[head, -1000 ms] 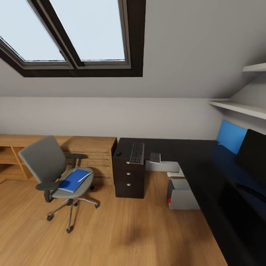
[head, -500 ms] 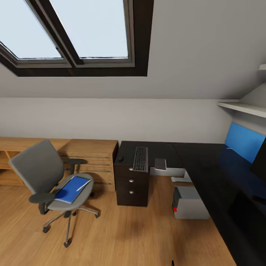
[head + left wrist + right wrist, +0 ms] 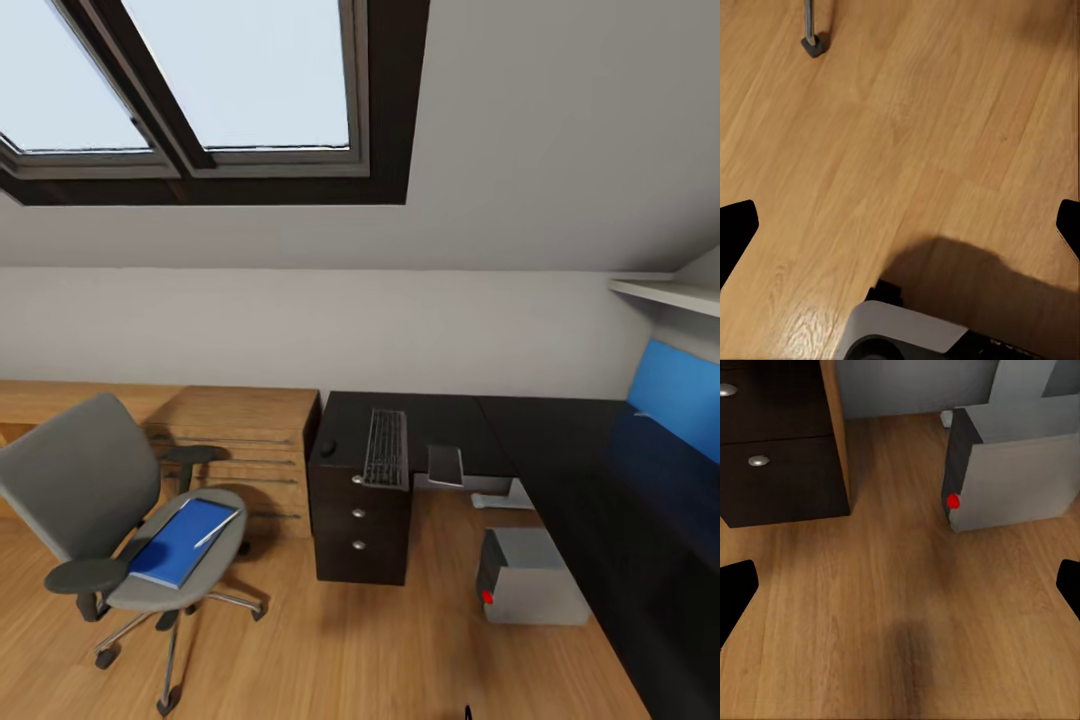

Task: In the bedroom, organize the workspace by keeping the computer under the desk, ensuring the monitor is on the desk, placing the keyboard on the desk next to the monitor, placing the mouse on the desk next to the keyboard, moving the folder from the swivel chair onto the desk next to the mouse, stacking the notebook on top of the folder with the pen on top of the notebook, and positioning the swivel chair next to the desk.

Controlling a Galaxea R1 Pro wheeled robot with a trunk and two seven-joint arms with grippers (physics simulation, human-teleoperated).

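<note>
While the robot stands back on the wood floor facing the desk corner, this is how things lie.

Step in hand: by my judgement, the approach; nothing is held yet.
Desk [image 3: 440, 415]: black, L-shaped, drawers under its left end, running off to the near right.
Keyboard [image 3: 385, 446]: flat on the desk over the drawers.
Mouse [image 3: 327, 448]: just left of the keyboard, near the desk's left edge.
Notebook [image 3: 445, 464]: on the desk's near edge, just right of the keyboard.
Computer [image 3: 530, 577]: on the floor under the desk, right of the drawers; its front also shows in the right wrist view [image 3: 1009, 465].
Swivel chair [image 3: 110, 520]: left of the desk, well apart from it.
Folder [image 3: 184, 527]: lying on the chair seat.
Pen [image 3: 216, 529]: thin stick resting on the folder.
Left gripper [image 3: 900, 225]: fingers spread wide, empty, over bare floor.
Right gripper [image 3: 900, 589]: fingers spread wide, empty, over floor near the drawers.
Next move: probably driving closer to the chair, then lowering an arm to lift the pen or folder off the seat.
</note>
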